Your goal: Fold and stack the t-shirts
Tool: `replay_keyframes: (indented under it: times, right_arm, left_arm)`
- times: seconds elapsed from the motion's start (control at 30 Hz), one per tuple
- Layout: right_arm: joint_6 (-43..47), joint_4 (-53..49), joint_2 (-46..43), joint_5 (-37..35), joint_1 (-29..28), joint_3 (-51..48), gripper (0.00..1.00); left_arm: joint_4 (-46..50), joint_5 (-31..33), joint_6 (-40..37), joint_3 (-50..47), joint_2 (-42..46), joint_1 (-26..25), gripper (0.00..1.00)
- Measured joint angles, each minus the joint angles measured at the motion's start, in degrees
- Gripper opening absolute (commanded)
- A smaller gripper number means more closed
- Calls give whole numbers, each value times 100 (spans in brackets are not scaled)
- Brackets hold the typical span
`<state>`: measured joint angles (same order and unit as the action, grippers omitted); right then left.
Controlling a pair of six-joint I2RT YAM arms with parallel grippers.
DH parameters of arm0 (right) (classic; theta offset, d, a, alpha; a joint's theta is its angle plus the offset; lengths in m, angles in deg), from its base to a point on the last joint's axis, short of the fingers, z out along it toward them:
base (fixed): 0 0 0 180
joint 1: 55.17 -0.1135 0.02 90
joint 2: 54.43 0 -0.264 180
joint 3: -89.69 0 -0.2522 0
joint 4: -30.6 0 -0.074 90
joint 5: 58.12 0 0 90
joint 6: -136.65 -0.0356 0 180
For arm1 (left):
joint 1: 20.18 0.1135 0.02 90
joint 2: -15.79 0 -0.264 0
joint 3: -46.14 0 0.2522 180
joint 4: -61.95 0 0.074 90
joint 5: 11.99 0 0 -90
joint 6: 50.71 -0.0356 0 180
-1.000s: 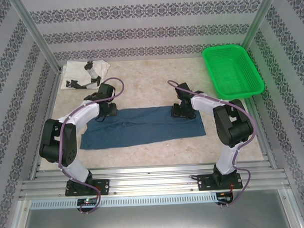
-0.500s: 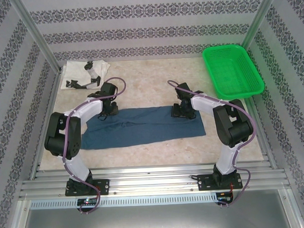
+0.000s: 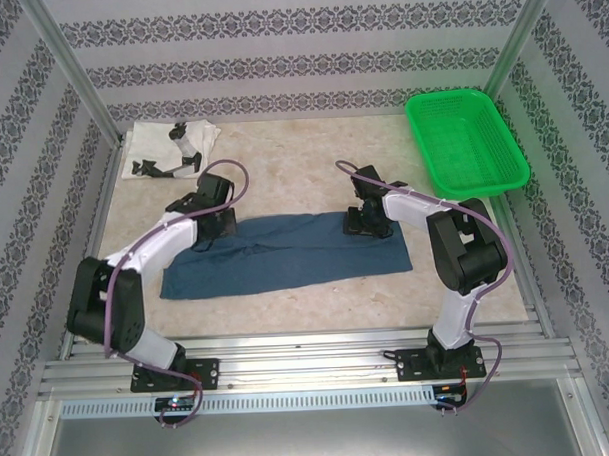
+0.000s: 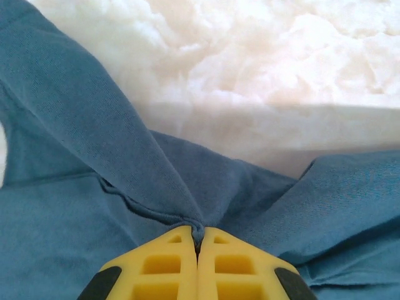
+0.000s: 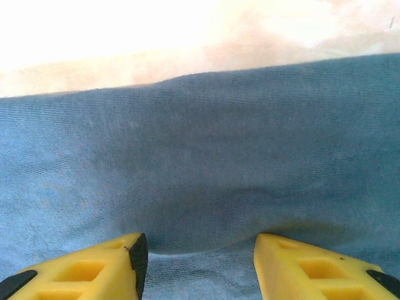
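Since a moment ago the left arm has swung its elbow low and out to the side, and the left gripper (image 3: 217,229) has closed; the right arm has not moved. The blue shirt (image 3: 285,254) lies flat in the middle of the table (image 3: 302,163), already folded into a long strip that runs from left to right. The left gripper sits at the far edge of the strip near its left end. Its wrist view shows the yellow fingers (image 4: 169,262) pressed tight together with a little ridge of blue cloth pinched between them. The right gripper (image 3: 362,224) sits at the far edge near the right end. Its jaws stand apart over the cloth with a small bump of shirt between them, so it is not pinching yet. It looks like the job is at the grabbing step before the next fold. Next, the right gripper likely has to close on its edge, and then both can lift together and carry the cloth over. The white shirt (image 3: 167,148) with black marks waits folded in the far left corner, well apart from the blue one. A green basket (image 3: 467,142) rests in the far right corner. The table top is pale and stone-like, with patterned walls (image 3: 299,58) and metal posts (image 3: 69,66) around it.
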<state>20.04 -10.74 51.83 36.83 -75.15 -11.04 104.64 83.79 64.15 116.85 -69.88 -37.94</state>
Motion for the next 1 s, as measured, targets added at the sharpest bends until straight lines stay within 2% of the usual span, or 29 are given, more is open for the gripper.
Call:
replay_keyframes:
  times: [0.13, 0.17, 0.23, 0.27, 0.37, 0.43, 0.57, 0.7, 0.87, 1.0]
  right_arm:
    - [0, 2, 0, 0, 0, 0, 50]
    - [0, 2, 0, 0, 0, 0, 50]
    - [0, 7, 0, 0, 0, 0, 50]
    - [0, 7, 0, 0, 0, 0, 50]
    - [2, 7, 0, 0, 0, 0, 50]
    - [2, 7, 0, 2, -2, 0, 50]
    - [2, 7, 0, 0, -2, 0, 50]
    - [22, 2, 0, -4, -2, 0, 50]
    - [63, -22, 9, -57, -2, 22, 50]
    - [57, -22, 20, -105, 0, 35, 51]
  left_arm:
    - [-70, 177, 420, -649, 448, -251, 6]
    - [-74, 214, 514, -826, 533, -293, 15]
    - [-92, 262, 669, -1110, 649, -328, 54]
    - [-94, 299, 721, -1209, 686, -330, 63]
    - [-118, 455, 817, -1246, 697, -328, 79]
    - [-111, 590, 828, -1161, 678, -326, 86]
    - [-122, 765, 723, -691, 413, -186, 88]
    - [-188, 758, 564, -254, 66, 319, 88]
    - [-363, 391, 378, 151, -610, 1292, 80]
    - [-507, 101, 315, 446, -1207, 1714, 74]
